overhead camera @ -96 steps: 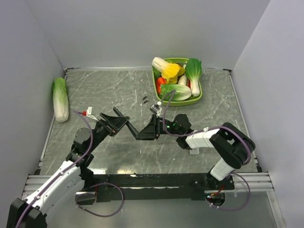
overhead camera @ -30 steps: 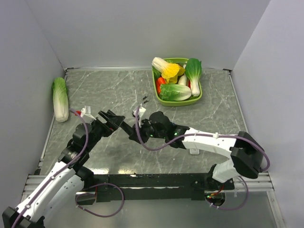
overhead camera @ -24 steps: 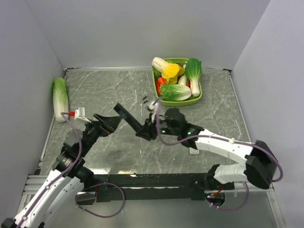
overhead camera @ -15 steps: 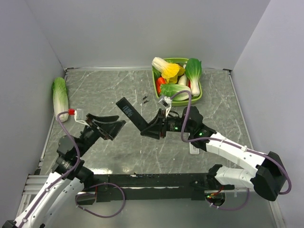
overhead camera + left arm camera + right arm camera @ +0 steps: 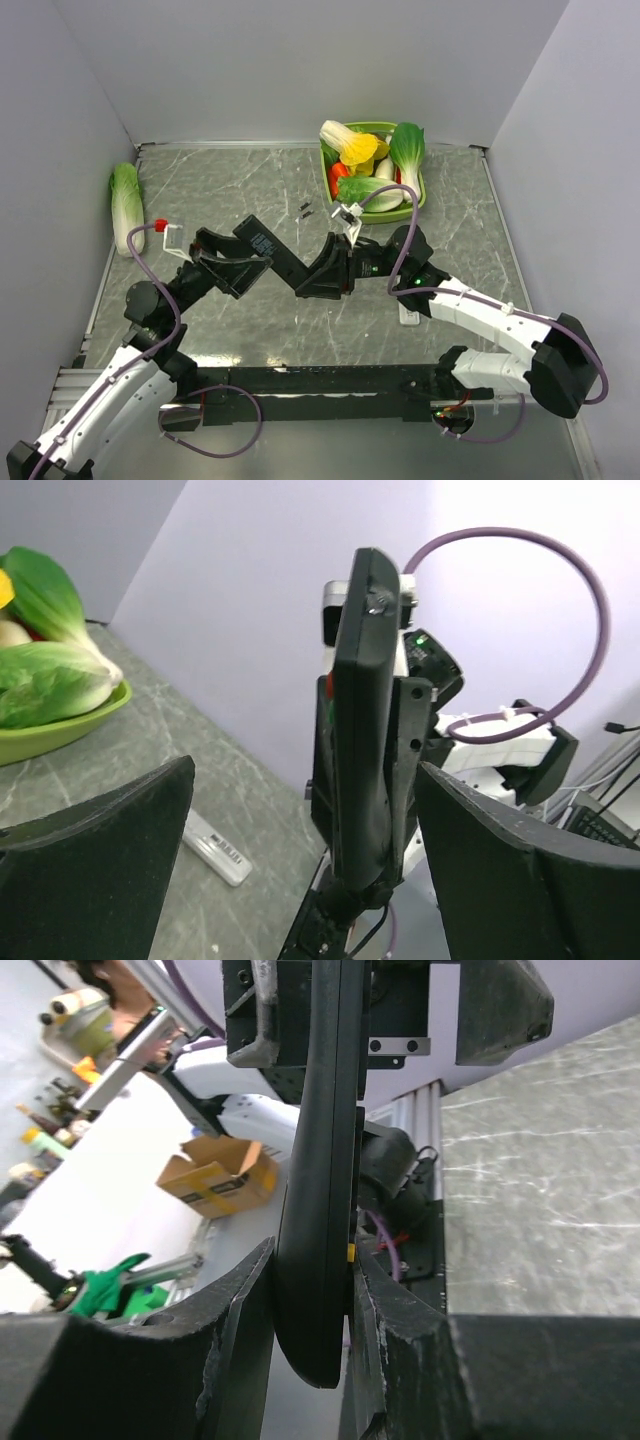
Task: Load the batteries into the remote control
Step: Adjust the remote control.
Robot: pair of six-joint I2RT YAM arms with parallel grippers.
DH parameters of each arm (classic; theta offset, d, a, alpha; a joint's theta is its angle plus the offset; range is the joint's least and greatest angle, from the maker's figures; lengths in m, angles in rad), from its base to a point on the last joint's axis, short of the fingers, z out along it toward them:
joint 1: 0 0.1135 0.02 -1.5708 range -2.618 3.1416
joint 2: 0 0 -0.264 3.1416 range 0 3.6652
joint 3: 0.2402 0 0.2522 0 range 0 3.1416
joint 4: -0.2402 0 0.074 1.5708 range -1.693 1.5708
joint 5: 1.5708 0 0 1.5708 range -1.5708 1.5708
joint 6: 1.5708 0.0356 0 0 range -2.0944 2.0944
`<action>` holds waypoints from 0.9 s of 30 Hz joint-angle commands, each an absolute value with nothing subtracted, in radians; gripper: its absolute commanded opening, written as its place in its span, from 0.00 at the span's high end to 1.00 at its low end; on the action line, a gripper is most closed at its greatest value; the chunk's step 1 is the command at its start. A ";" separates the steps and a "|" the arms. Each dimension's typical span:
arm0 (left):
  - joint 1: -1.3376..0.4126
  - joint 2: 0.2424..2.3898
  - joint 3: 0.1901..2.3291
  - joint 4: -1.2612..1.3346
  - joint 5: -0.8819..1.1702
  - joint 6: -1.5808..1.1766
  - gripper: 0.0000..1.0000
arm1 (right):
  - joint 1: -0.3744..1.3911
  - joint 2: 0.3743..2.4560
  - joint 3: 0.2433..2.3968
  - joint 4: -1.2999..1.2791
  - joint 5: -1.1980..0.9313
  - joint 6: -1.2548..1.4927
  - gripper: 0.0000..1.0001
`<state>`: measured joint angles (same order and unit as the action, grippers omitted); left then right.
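Note:
The black remote control (image 5: pixel 266 241) is held off the table, clamped at its lower end by my right gripper (image 5: pixel 318 278), which is shut on it. In the right wrist view the remote (image 5: pixel 325 1160) stands edge-on between the fingers of the right gripper (image 5: pixel 315 1260). My left gripper (image 5: pixel 236 262) is open at the remote's free end. In the left wrist view the remote (image 5: pixel 362 730) stands edge-on in the gap of the left gripper (image 5: pixel 305 772), touching neither finger. No blue batteries show in any view.
A white remote (image 5: pixel 405 312) lies on the table under my right arm; it also shows in the left wrist view (image 5: pixel 213 846). Two tiny dark bits (image 5: pixel 305 209) lie mid-table. A green basket (image 5: pixel 417 207) of vegetables stands at the back right, a cabbage (image 5: pixel 127 205) at the left wall.
My left gripper let go of the remote, drew back to the left, then came forward again, open, to its free end. My right gripper kept hold and raised and turned the remote.

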<state>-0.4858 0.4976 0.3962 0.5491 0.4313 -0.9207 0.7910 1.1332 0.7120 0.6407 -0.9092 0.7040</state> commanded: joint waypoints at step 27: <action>-0.486 0.597 0.362 0.824 0.497 -1.029 0.62 | 0.815 1.264 0.724 0.841 -0.936 0.793 1.00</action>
